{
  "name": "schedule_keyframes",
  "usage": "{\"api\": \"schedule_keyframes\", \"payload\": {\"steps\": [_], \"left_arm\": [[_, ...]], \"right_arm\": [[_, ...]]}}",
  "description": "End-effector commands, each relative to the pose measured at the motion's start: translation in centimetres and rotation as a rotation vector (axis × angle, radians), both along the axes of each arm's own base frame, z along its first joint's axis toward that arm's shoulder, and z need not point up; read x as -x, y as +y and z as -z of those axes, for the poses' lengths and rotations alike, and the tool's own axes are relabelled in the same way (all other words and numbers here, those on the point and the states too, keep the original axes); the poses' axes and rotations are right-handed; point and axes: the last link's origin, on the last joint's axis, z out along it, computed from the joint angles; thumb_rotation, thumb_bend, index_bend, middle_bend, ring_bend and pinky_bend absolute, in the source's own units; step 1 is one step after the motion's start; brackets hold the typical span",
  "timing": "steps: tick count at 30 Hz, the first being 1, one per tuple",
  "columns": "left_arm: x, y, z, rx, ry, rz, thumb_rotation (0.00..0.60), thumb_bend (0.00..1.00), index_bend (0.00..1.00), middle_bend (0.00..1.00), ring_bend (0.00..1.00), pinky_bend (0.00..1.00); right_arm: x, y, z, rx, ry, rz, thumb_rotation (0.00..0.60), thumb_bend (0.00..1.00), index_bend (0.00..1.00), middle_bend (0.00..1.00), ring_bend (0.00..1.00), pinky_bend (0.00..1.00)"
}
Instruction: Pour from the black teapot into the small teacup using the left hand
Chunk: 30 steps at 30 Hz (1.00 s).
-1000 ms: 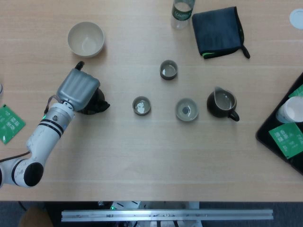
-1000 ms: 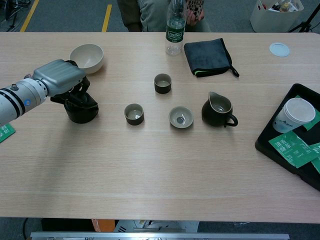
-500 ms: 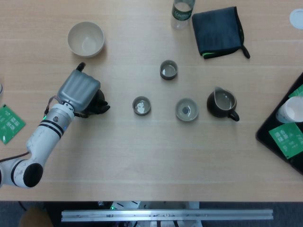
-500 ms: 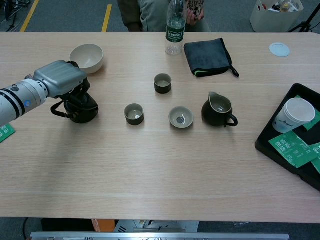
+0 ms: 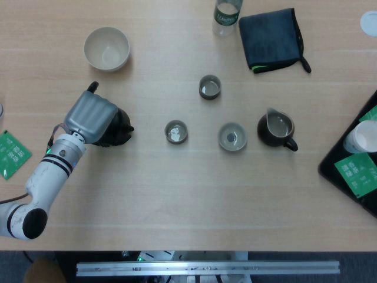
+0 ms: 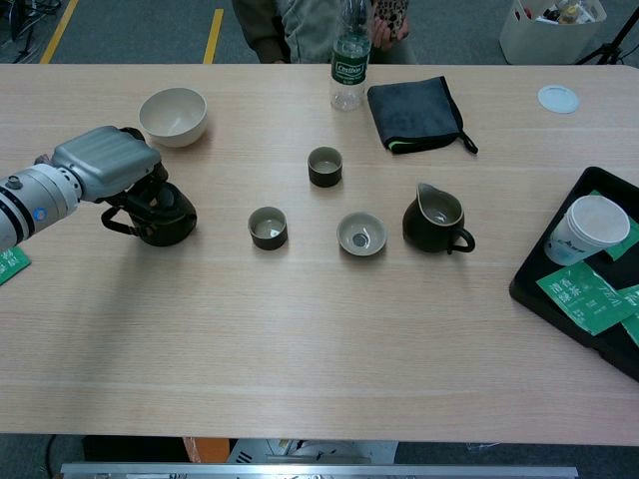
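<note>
The black teapot (image 5: 119, 127) (image 6: 166, 219) stands on the table at the left, its handle loop toward the left edge in the chest view. My left hand (image 5: 90, 116) (image 6: 104, 166) lies over its top and left side, dark fingers curled down onto the pot and handle. Three small teacups stand to the right: the nearest teacup (image 5: 176, 131) (image 6: 268, 227), a far teacup (image 5: 210, 86) (image 6: 324, 166) and a wider teacup (image 5: 232, 136) (image 6: 361, 234). My right hand shows in neither view.
A dark pitcher (image 5: 275, 130) (image 6: 436, 220) stands right of the cups. A beige bowl (image 5: 106, 48) (image 6: 173, 115) sits behind the teapot. A water bottle (image 6: 349, 62) and folded dark cloth (image 6: 414, 112) are at the back, and a black tray (image 6: 539, 284) with a paper cup at the right edge.
My left hand has shifted left over the teapot. The pot's handle swung down to the left, so its loop now shows in the chest view.
</note>
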Motion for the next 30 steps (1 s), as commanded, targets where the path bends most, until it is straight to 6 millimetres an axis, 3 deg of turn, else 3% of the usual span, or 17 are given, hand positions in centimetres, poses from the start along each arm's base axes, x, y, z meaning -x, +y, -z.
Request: {"api": "schedule_keyframes", "payload": {"steps": [1,8,13,20,28,30], "left_arm": [[0.0,-0.1,-0.1,-0.002,0.000,-0.002,0.174,0.20,0.59,0.69,0.49,0.14],[0.2,-0.7,-0.2,0.004,0.003,0.001,0.158,0.20,0.52,0.63,0.44,0.14],[0.6,-1.3,-0.1,0.013,0.008,-0.005,0.221,0.20,0.51,0.61,0.44,0.14],[1.0,-1.9,-0.2,0.013,0.007,-0.008,0.248,0.20,0.49,0.60,0.43,0.14],[1.3,-2.3,-0.2,0.023,0.009,-0.005,0.372,0.20,0.46,0.57,0.41,0.14],[1.4,-2.3,-0.2,0.021,0.011,-0.001,0.463,0.20,0.46,0.57,0.41,0.14]], "right_arm": [[-0.1,0.0,0.0,0.000,0.000,-0.002,0.600,0.00,0.36,0.39,0.23,0.23],[-0.1,-0.1,0.0,-0.002,0.001,-0.004,0.600,0.00,0.36,0.39,0.23,0.23],[-0.1,-0.1,0.0,-0.004,0.002,-0.005,0.600,0.00,0.36,0.39,0.23,0.23],[-0.3,-0.1,0.1,-0.006,0.003,-0.008,0.600,0.00,0.36,0.39,0.23,0.23],[-0.4,-0.1,0.1,-0.005,0.007,-0.011,0.600,0.00,0.36,0.39,0.23,0.23],[-0.5,-0.1,0.1,-0.007,0.008,-0.010,0.600,0.00,0.36,0.39,0.23,0.23]]}}
